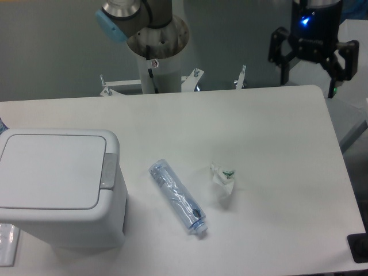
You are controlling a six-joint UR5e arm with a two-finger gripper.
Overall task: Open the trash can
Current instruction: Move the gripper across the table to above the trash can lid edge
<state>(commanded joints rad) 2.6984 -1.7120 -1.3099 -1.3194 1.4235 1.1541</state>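
I see the trash can (60,192) at the lower left of the frame, lid flat and shut, grey button strip (108,171) on its right edge. The gripper (313,69) hangs at the upper right, above the tabletop (264,132) corner, jaws spread apart and holding nothing. A clear bottle (177,196) and crumpled wrapper (223,183) lie mid-frame.

Counter (259,132): white, matte, rounded corners, filling most of the view under even, soft light. Wall (52,46): plain grey, running from 9 to 12 o'clock behind the counter. Grey floor (352,123) shows past the counter's 3 o'clock edge.
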